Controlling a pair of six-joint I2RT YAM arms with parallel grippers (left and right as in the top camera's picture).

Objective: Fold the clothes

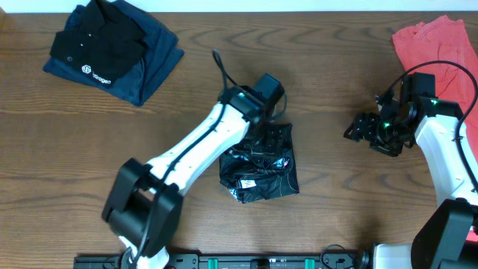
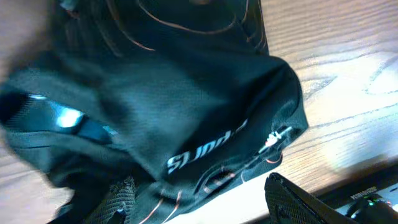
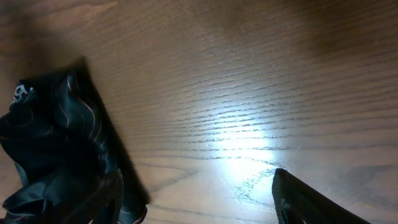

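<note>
The clothes, a black jersey (image 1: 260, 170) with fine orange-white lines, lie as a small folded bundle at the table's middle. My left gripper (image 1: 263, 131) reaches over the bundle's far edge. In the left wrist view the jersey (image 2: 155, 106) fills most of the frame, and the left gripper (image 2: 199, 186) stands open. Its jaws are wide apart, with the fabric's edge lying between them. My right gripper (image 1: 357, 131) hovers open over bare wood to the right of the bundle. Seen from the right wrist, the right gripper (image 3: 196, 180) has only table between its fingers, and the jersey (image 3: 56, 143) lies at the left.
A black polo with a white logo (image 1: 97, 41) lies on a navy garment at the back left. A coral-red garment (image 1: 441, 45) lies at the back right, just behind the right arm. A dark rail (image 1: 261, 261) runs along the table's front edge.
</note>
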